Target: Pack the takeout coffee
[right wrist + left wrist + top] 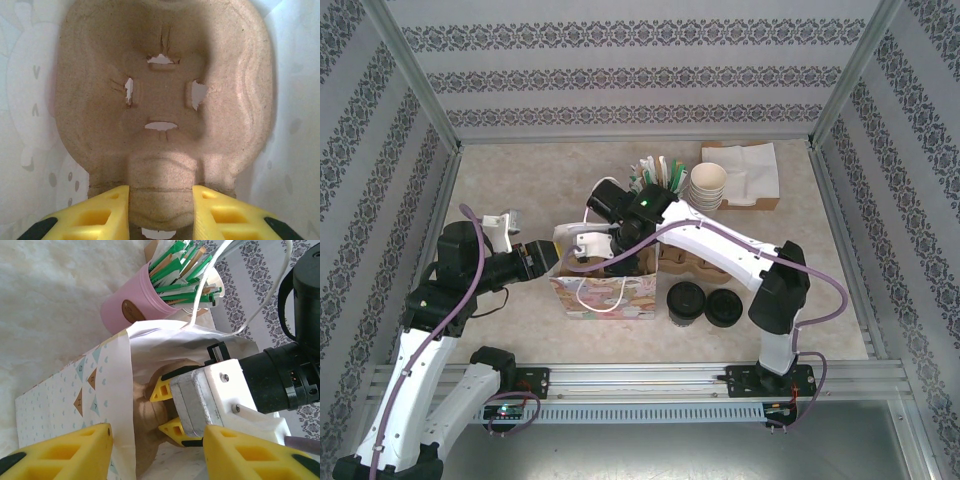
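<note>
1. Takeout coffee [686, 300], a cream cup under a black lid, stands upright on the worktop [520, 180] just to the right of the paper bag [610, 297], outside it and touched by neither claw.
2. Just to its right sits a second black lid [725, 307]; whether a cup is under it cannot be told from above.
3. The bag stands upright near the front middle of the worktop, mouth up, with one white handle hanging loose over the patterned front and the other standing up at the back rim.
4. The left claw [157, 432] is at the bag's left rim with its yellow fingers about half apart. The bag's wall runs between them, close against one finger, and is not pinched.
5. The right claw [160, 190] reaches down into the bag, set narrow, with its fingers pressed on either side of the near lobe of a pulp cup carrier [160, 100].
6. The carrier lies inside the bag against the white lining, its four-slit cup well facing the right wrist camera.
7. Behind the bag stands a pink cup [125, 310] full of green stirrers [180, 270].
8. Farther back and to the right are a stack of cream cups [708, 185] and napkins [752, 165].
</note>
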Controlling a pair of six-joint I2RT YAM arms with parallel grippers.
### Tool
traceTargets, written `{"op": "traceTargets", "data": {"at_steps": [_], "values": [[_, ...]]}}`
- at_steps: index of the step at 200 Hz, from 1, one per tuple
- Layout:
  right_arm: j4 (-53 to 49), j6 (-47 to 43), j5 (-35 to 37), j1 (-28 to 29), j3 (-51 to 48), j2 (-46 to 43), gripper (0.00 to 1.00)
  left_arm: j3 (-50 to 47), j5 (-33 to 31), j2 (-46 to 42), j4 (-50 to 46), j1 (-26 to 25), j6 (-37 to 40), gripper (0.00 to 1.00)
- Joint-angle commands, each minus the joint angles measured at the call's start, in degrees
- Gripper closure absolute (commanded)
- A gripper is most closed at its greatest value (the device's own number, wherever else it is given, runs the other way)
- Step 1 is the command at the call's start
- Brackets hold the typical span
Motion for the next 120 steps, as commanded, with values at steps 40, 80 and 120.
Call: {"op": "traceTargets", "data": {"at_steps": [40,80,120], "values": [[-4.03,-0.84,3.18,1.06,2.85,2.54,0.69,-0.72,0.89,-0.73,2.34,0.37,1.20,0.48],[-3.52,0.18,3.64,1.84,3.39,3.59,0.69,-0.73,-0.32,-0.94,2.43,0.39,1.37,0.48],[-3.06,0.89,4.03,2.18,3.59,4.66,0.69,-0.93,-1.91,-0.95,1.73,0.40,1.61,0.48]]}}
